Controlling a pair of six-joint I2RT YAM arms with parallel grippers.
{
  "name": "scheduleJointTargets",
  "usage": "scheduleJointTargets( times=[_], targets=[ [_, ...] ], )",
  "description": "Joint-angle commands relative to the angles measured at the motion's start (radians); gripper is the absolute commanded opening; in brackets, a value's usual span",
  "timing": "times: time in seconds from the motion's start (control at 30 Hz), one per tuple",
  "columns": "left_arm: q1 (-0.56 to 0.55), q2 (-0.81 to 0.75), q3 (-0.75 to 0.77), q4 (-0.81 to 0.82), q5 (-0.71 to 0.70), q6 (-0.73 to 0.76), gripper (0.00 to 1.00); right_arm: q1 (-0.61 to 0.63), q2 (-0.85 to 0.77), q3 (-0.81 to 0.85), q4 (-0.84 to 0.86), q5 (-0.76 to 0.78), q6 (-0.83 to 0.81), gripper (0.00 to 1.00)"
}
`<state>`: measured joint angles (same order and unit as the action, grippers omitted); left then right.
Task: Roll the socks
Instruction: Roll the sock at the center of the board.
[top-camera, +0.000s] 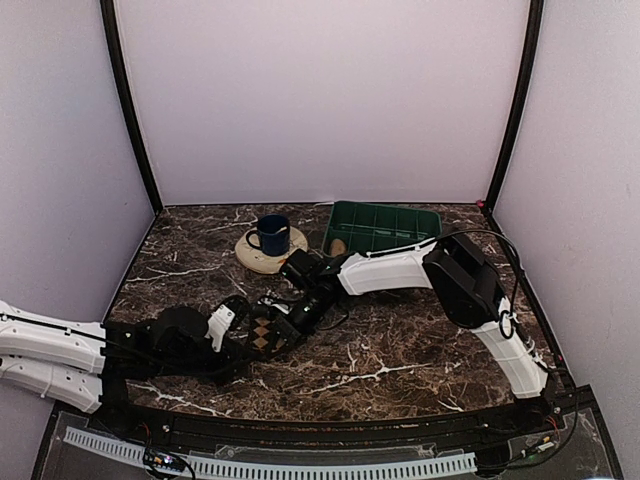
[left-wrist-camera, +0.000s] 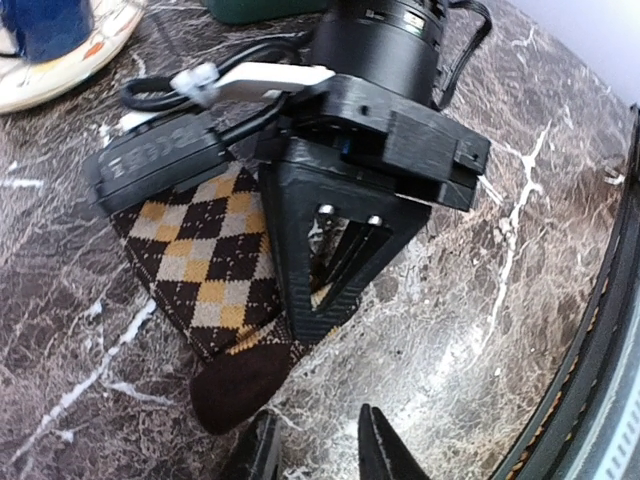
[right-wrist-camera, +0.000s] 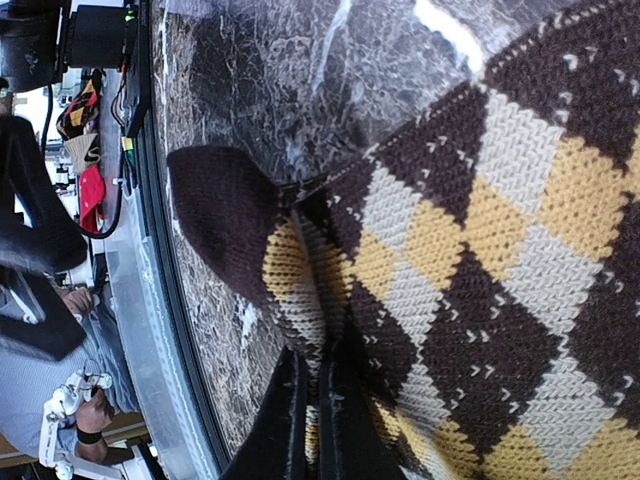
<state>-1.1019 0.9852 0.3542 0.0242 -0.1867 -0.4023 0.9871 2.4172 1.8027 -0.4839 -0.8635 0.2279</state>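
Dark marble tabletop (top-camera: 400, 360) carries the argyle sock (left-wrist-camera: 215, 270), pinched by the right pincer (right-wrist-camera: 315, 365), while the left pincer (left-wrist-camera: 318, 428) stands open near its toe.

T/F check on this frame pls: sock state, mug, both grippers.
1. The argyle sock lies unrolled on the marble table. True.
2. The blue mug sits inside the green tray. False: it stands on a round plate, left of the tray.
3. The left gripper is clamped on the sock's dark toe. False: its fingers stand apart just short of the toe, holding nothing.
4. The right gripper is down on the argyle sock, its fingers closed together on a fold of the fabric. True.
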Motion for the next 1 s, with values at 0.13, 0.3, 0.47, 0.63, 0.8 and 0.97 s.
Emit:
scheduleJointTargets(
  times=[0.13, 0.3, 0.47, 0.63, 0.8, 0.97],
  targets=[
    [-0.082, 0.126, 0.081, -0.033, -0.153, 0.141, 0.31, -0.008, 0.016, 0.027, -0.032, -0.013, 0.006, 0.0],
    [-0.096, 0.216, 0.118, -0.037, -0.181, 0.157, 0.31, -0.008, 0.012, 0.017, -0.035, -0.02, -0.001, 0.0],
    [-0.114, 0.3, 0.155, -0.052, -0.217, 0.163, 0.32, -0.01, 0.005, 0.005, -0.05, -0.028, -0.018, 0.0],
    [-0.116, 0.344, 0.182, -0.053, -0.235, 0.181, 0.33, -0.01, -0.001, -0.002, -0.062, -0.04, -0.035, 0.0],
    [-0.116, 0.381, 0.207, -0.07, -0.25, 0.19, 0.34, -0.013, -0.004, -0.008, -0.082, -0.049, -0.056, 0.0],
    [-0.116, 0.417, 0.223, -0.077, -0.224, 0.201, 0.34, -0.016, -0.023, -0.039, -0.071, -0.055, -0.057, 0.0]
  ],
)
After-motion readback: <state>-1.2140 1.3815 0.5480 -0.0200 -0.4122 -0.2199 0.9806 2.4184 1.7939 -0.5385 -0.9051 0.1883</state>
